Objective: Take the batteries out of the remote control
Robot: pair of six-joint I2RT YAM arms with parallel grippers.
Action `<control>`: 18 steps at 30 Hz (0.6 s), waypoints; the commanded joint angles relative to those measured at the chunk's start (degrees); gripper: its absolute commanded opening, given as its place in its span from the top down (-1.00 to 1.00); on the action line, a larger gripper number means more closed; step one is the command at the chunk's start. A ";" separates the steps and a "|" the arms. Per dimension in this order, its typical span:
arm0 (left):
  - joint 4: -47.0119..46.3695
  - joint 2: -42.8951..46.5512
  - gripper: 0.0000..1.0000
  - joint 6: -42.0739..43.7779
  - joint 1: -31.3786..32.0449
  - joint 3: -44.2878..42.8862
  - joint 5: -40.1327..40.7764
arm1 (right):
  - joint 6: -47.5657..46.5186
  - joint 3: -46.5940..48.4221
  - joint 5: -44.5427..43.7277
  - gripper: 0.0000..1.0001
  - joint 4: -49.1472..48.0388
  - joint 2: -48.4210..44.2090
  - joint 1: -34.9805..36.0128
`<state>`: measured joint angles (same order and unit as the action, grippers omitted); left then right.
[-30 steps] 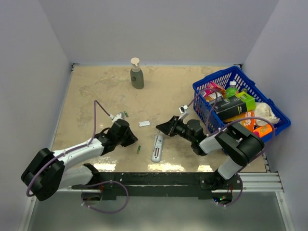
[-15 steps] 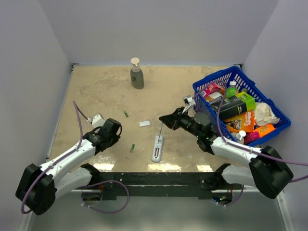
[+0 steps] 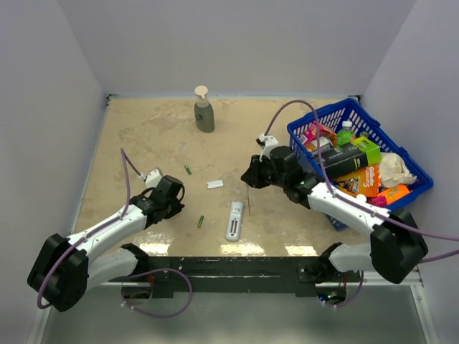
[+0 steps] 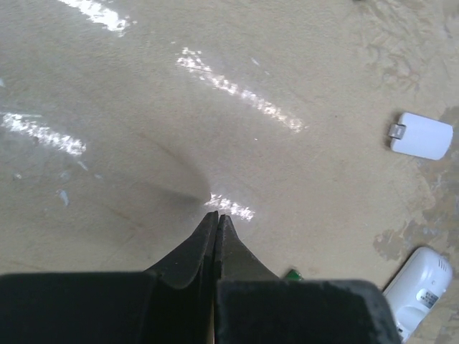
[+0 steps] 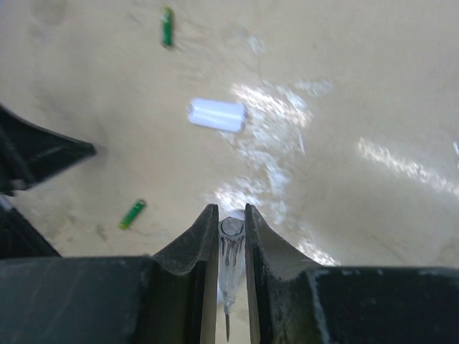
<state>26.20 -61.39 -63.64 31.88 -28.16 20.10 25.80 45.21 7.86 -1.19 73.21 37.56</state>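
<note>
Where the desk (image 3: 143, 136) reaches its right edge, a blue basket (image 3: 324, 115) full of packets sits toward the far corner. Just left of it the right hand (image 3: 251, 176) hangs over the desk's middle, clenched on a thin clear stick (image 5: 231, 244) that points down between its fingers. The left hand (image 3: 172, 198) is low toward the left edge, fingers pressed together with nothing between them. A soap bottle (image 3: 204, 111) stands upright by the far edge. The remote (image 3: 234, 221) lies flat near the middle of the near edge, its white cover (image 3: 214, 184) apart from it, farther in. One green battery (image 3: 201, 222) lies loose just left of the remote; a second battery (image 3: 188, 170) lies left of the cover.
</note>
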 commanded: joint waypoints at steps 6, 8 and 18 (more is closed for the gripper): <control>-8.62 0.39 0.81 15.90 -0.32 -1.81 -8.58 | -5.85 7.08 -10.92 0.76 15.60 11.33 -0.03; -8.97 2.05 0.64 17.66 -0.32 -2.16 -8.85 | -6.55 8.92 -12.33 0.67 15.78 14.50 -0.03; -10.29 14.09 -0.63 22.33 -0.24 -1.11 -14.73 | -7.17 13.50 -14.10 0.35 15.78 22.76 -0.12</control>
<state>19.09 -51.68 -44.34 31.90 -28.23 9.30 19.94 55.61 -4.54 14.20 95.07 37.56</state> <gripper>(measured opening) 0.745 0.317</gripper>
